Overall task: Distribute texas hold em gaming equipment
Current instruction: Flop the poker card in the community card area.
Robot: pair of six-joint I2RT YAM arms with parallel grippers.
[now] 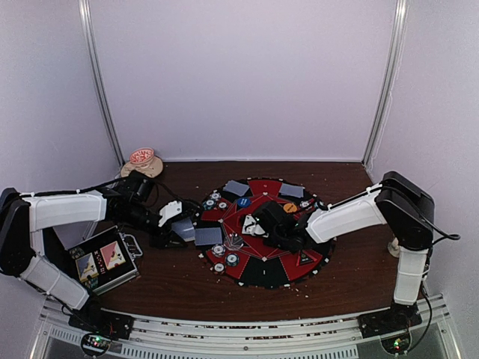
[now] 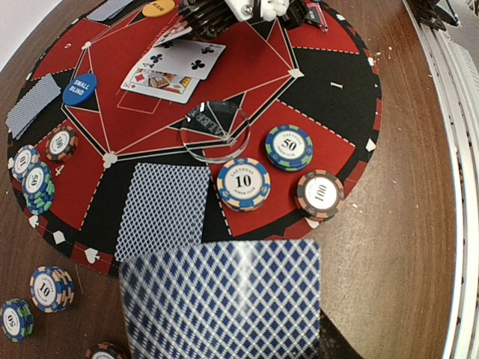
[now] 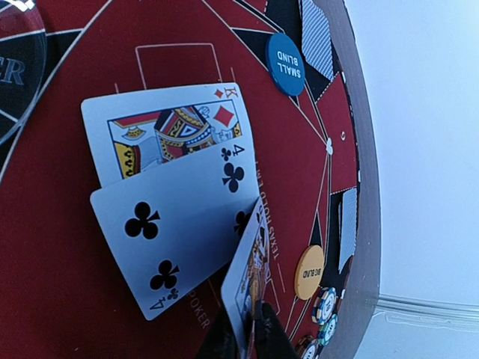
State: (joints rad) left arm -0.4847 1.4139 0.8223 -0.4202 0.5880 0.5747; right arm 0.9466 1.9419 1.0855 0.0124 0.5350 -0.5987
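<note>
Gripping a deck of blue-backed cards [image 2: 224, 299] in the left end effector [image 1: 190, 235] at the round mat's [image 1: 262, 273] left rim, pinching a tilted face card [image 3: 251, 277] in the right end effector [image 3: 247, 340] over the four of clubs [image 3: 172, 232] overlapping the king of diamonds [image 3: 168, 134] mid-mat.

The worktop [image 1: 352, 187] looks like dark brown wood with a low sheen. The round mat [image 2: 329, 112] on it is matt and cloth-like, red and black with white printed lines. The face-up cards [image 3: 172, 224] are smooth coated paper, faintly glossy. The blue-backed card [image 2: 224, 307] closest in the left wrist view carries a pale streak of glare, and the card on edge [image 3: 253, 262] shows a thin, paper-like rim. The poker chips [image 2: 243, 184] look like hard moulded plastic with a soft shine. The centre disc [image 2: 217, 133] is clear, glassy plastic. The blue button [image 3: 286, 63] and orange button [image 3: 309, 272] are smooth plastic. The case [image 1: 101, 262] at near left has a glossy printed lid.
</note>
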